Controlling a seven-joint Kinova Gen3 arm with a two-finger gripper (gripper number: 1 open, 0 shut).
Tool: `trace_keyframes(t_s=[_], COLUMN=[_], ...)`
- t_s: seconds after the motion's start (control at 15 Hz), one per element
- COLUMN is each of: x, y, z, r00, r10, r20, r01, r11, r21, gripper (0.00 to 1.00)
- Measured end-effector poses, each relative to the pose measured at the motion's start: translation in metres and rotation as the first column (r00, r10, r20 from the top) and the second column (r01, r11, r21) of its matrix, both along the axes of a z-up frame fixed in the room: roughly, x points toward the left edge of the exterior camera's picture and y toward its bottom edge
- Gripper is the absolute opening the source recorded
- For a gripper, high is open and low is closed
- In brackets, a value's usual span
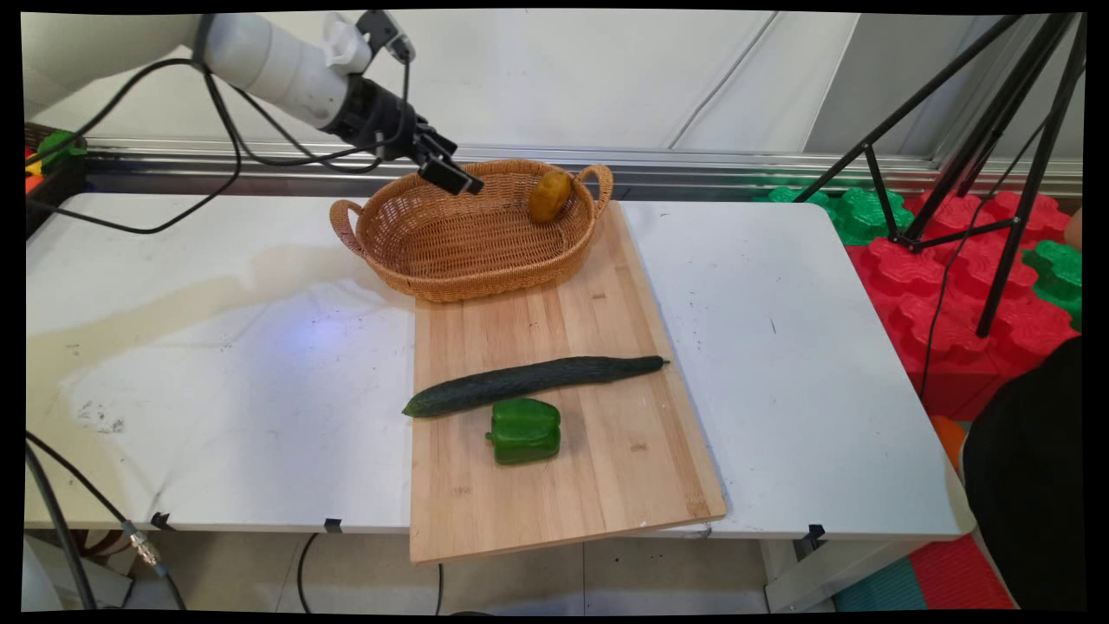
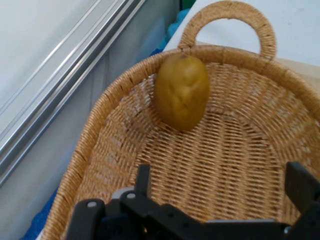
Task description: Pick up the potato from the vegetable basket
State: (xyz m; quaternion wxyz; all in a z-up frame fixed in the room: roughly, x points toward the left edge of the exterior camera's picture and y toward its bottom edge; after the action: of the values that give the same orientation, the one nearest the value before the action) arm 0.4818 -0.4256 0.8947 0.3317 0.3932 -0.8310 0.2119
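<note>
A yellow-brown potato (image 1: pixel 549 196) (image 2: pixel 181 91) lies inside the woven wicker basket (image 1: pixel 416 260) (image 2: pixel 90 165), leaning against its far right wall near the handle. My gripper (image 1: pixel 449 176) (image 2: pixel 220 192) hangs above the basket's back left rim, tilted toward the inside. It is open, and nothing sits between its fingers (image 2: pixel 301 185). The potato is a short way ahead of the fingertips, apart from them. The basket stands on the far end of a wooden cutting board (image 1: pixel 606 485).
A long dark cucumber (image 1: pixel 530 382) lies across the board's middle, with a green bell pepper (image 1: pixel 523 430) just in front of it. A black tripod (image 1: pixel 996 139) and red and green foam blocks (image 1: pixel 953 286) stand right of the table. Black cables (image 1: pixel 217 147) hang from the arm.
</note>
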Motion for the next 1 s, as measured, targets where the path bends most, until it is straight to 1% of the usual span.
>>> trace_keyframes(t_s=[0.2,0.67,1.0], x=[-0.004,-0.019,-0.038], y=[-0.025,-0.062,-0.090], z=[-0.013,-0.041,-0.069], r00=[1.000,1.000,1.000], r10=[0.011,0.005,-0.001], r20=[-0.001,0.000,0.007], r01=[-0.011,-0.005,0.001], r11=[1.000,1.000,1.000], r21=[-0.006,0.000,0.019], gripper=[1.00,1.00,1.00])
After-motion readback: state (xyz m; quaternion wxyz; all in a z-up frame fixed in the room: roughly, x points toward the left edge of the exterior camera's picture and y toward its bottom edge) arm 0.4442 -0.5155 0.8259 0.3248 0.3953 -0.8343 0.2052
